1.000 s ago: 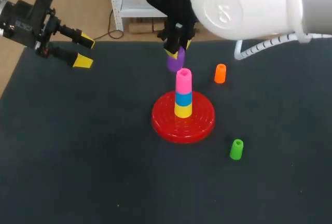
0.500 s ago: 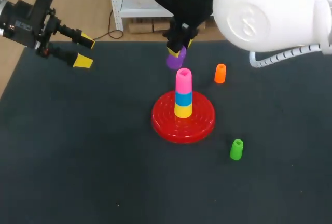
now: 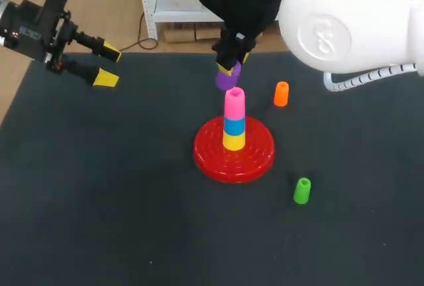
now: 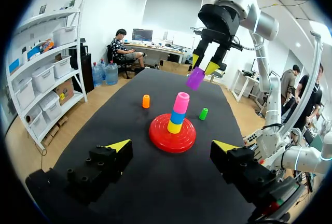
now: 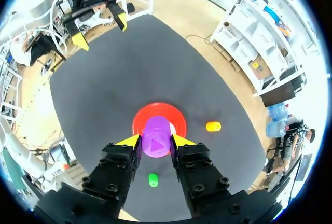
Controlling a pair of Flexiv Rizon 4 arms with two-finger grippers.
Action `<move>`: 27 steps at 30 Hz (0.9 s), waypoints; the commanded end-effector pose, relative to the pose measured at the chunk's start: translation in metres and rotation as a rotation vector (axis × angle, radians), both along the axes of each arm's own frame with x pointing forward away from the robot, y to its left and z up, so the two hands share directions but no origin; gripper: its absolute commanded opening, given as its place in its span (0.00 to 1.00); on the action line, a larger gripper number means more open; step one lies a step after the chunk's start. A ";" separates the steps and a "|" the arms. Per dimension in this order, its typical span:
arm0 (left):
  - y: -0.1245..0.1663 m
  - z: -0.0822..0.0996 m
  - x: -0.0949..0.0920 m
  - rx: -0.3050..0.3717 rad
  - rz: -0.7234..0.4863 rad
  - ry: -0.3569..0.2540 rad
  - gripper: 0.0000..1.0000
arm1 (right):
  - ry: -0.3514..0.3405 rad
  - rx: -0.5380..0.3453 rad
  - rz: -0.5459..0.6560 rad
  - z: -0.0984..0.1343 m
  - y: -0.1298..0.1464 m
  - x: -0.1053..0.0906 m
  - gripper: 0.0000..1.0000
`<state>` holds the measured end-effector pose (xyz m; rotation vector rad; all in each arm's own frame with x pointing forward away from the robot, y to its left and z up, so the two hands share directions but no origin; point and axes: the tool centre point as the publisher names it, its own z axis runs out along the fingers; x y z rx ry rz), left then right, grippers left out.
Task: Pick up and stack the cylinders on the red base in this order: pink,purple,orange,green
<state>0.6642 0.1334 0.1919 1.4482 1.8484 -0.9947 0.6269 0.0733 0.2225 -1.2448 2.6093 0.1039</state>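
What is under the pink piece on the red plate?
A blue cylinder sits right under the pink cylinder, and a yellow cylinder under that, on the red base. The base's middle is covered by them.

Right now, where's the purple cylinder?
Head view, centre: the purple cylinder is held in the right end effector, just above the pink cylinder that tops the stack on the red base.

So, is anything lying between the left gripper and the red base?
No: only bare black table cover separates the left gripper from the red base, clearest in the left wrist view.
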 end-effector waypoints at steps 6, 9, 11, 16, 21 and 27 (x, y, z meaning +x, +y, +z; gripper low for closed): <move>0.001 -0.001 -0.001 -0.003 0.000 -0.004 1.00 | 0.096 -0.151 -0.051 -0.008 -0.006 0.010 0.00; 0.001 -0.001 -0.001 -0.003 0.000 -0.004 1.00 | 0.111 -0.151 -0.054 -0.011 -0.007 0.011 0.00; 0.001 -0.001 -0.001 -0.003 0.000 -0.004 1.00 | 0.134 -0.154 -0.060 -0.013 -0.006 0.012 0.00; 0.001 -0.001 -0.001 -0.003 0.000 -0.004 1.00 | 0.157 -0.188 -0.069 -0.017 -0.005 0.014 0.00; 0.001 -0.001 -0.001 -0.003 0.000 -0.004 1.00 | 0.170 -0.199 -0.072 -0.021 -0.005 0.014 0.00; 0.001 -0.001 -0.001 -0.003 0.000 -0.004 1.00 | 0.177 -0.193 -0.072 -0.023 -0.002 0.012 0.00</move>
